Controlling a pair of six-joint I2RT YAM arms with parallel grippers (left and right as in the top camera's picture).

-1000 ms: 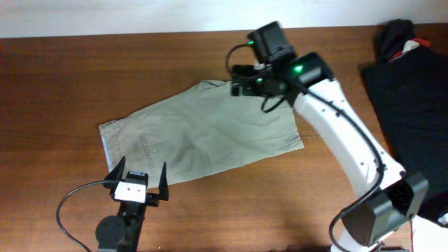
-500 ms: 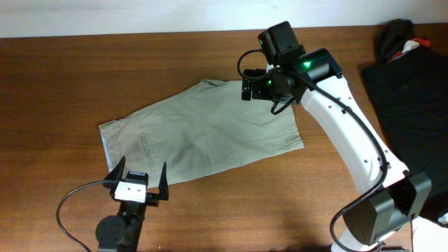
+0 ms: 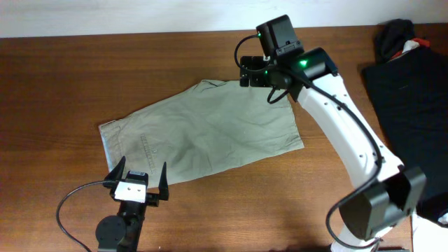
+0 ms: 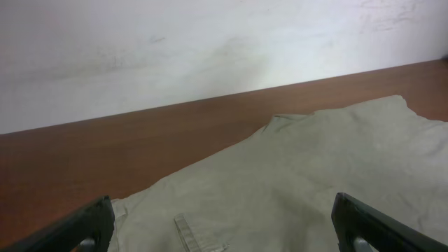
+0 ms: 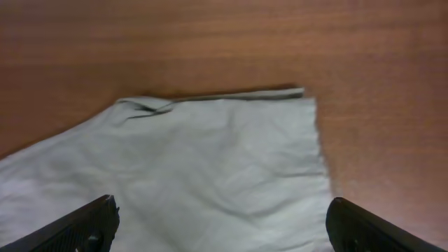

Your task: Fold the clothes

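Note:
The khaki shorts (image 3: 210,133) lie flat and slanted on the wooden table, waistband at the left. My right gripper (image 3: 252,75) is open and empty, hovering over the shorts' far right edge. In the right wrist view the shorts (image 5: 210,161) fill the space between the spread fingers (image 5: 224,234), with the hem corner ahead. My left gripper (image 3: 137,179) is open and empty at the shorts' near edge by the waistband. In the left wrist view the shorts (image 4: 301,168) and a pocket flap (image 4: 199,234) lie between the fingers (image 4: 224,238).
A black garment (image 3: 406,98) lies at the right edge of the table, with a dark bundle (image 3: 395,35) behind it. A white wall (image 4: 210,42) borders the table's far edge. Bare wood (image 3: 63,84) surrounds the shorts.
My right gripper has shifted slightly right and then toward the far edge of the shorts, turning a little. The left arm and the shorts have not moved.

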